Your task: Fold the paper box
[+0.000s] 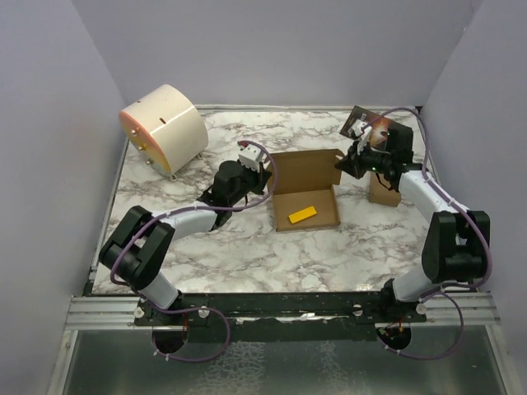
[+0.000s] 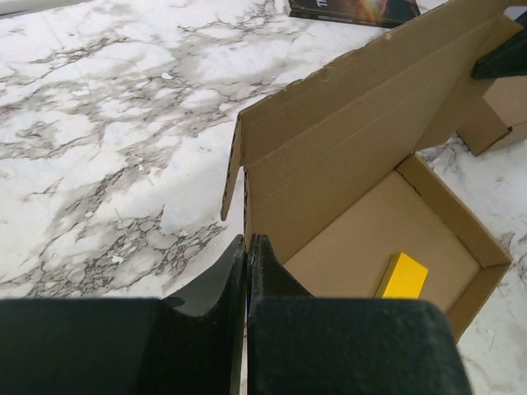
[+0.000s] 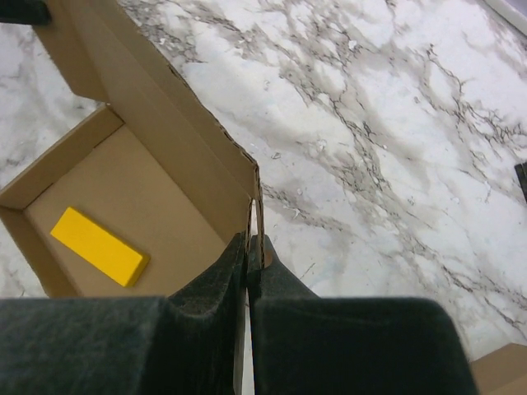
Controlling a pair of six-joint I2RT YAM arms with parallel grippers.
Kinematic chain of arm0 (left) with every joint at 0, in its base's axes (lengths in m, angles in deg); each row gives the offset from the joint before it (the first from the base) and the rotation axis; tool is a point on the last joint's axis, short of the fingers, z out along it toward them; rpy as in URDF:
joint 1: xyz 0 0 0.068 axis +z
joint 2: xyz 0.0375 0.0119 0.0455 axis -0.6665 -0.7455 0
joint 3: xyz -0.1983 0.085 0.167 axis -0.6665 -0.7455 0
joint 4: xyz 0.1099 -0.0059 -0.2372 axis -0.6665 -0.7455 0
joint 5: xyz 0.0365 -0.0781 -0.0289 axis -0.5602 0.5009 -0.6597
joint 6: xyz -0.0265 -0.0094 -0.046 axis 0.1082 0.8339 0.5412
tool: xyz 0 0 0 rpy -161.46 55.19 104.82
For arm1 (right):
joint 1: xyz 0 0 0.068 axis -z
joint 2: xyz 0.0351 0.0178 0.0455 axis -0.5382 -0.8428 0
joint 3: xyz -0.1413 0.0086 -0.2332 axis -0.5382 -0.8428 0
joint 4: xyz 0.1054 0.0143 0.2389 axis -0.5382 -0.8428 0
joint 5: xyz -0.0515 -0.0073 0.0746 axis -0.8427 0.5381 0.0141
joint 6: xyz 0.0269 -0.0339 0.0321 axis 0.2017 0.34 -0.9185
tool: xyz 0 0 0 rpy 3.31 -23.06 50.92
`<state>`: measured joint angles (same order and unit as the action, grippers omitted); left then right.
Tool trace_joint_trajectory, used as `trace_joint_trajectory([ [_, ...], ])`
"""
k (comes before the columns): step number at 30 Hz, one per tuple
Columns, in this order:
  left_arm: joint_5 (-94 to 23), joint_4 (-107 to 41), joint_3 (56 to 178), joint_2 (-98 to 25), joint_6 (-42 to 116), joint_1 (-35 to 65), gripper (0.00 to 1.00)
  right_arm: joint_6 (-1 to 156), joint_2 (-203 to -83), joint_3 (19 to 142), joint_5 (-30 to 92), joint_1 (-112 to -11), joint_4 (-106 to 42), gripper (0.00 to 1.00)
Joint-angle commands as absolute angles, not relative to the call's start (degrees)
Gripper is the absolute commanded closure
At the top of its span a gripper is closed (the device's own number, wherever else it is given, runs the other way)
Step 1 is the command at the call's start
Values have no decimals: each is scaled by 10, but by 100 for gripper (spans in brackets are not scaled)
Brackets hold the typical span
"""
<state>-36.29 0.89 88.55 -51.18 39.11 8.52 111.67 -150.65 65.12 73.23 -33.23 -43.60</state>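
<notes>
Mid-frame in the top view, on the glossy veined marble table [image 1: 206, 247], sits the paper box [image 1: 306, 174]: matte brown corrugated card, a shallow rectangular tray with its lid standing up behind. Left gripper [image 2: 247, 247] and right gripper [image 3: 249, 243] are each closed flat, apparently nipping the lid's opposite corners. Risk: an uneven pull creases or tears the perforated edge, or the tray skids. Small yellow block [image 1: 302, 216] lies inside.

From above, the right arm [image 1: 420, 188] hides much of the smaller box [image 1: 380, 194]. A corner of the paper box [image 3: 181, 140] disappears inside the closed right claw [image 3: 249, 244].
</notes>
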Motion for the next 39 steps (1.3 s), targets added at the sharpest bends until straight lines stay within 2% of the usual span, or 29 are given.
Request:
trace_joint_trajectory([
  [1,-451,69,886,-513,421,50,100,1004,-1484,607,626,-377,-297,99],
  [9,-539,101,890,-525,422,22,100,896,-1454,547,467,-435,-173,99],
  [22,-594,153,965,-622,364,22,100,830,-1517,575,295,-495,-84,99],
  [39,-658,182,961,-657,388,-4,100,738,-1506,518,245,-514,-59,99],
])
